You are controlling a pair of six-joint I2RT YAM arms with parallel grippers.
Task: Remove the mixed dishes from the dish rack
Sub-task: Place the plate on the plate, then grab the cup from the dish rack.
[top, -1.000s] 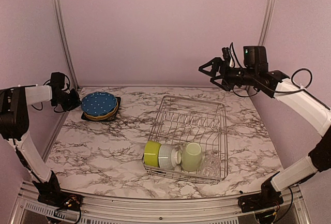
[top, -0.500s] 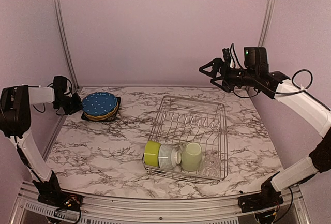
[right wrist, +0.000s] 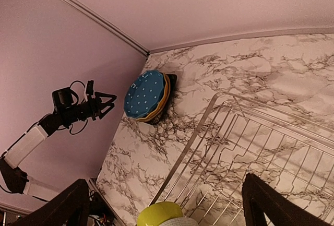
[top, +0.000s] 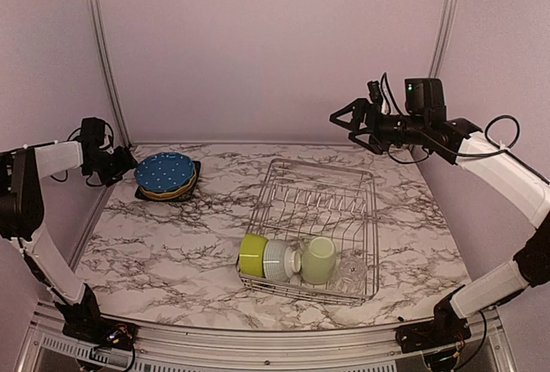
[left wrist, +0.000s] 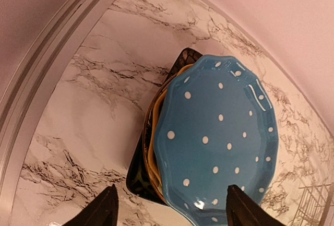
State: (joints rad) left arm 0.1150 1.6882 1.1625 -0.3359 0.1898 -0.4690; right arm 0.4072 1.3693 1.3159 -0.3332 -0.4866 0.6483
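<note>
We see the large silver wire-grid dish rack [top: 320,162] lying on the marble-patterned bench [top: 172,243], right of its middle, running from near the far edge towards the near edge. Four dishes sit in a row along the rack's near end. From the left they are a lime-green bowl [top: 253,254] on its side, a white ribbed bowl [top: 278,260] touching it, a pale green mug [top: 319,259], and a small clear glass [top: 351,273].

In the far left corner of the bench stands a stack of plates. A round blue plate with white dots [top: 164,171] lies on top, an orange plate [left wrist: 151,147] under it and a black plate [left wrist: 138,176] at the bottom.

The left gripper [top: 127,164] hangs by the left edge, just beside that stack, its fingers spread wide and holding nothing. The right gripper [top: 341,125] hovers high over the far right part of the bench, above the rack's far end, also wide apart and empty.
</note>
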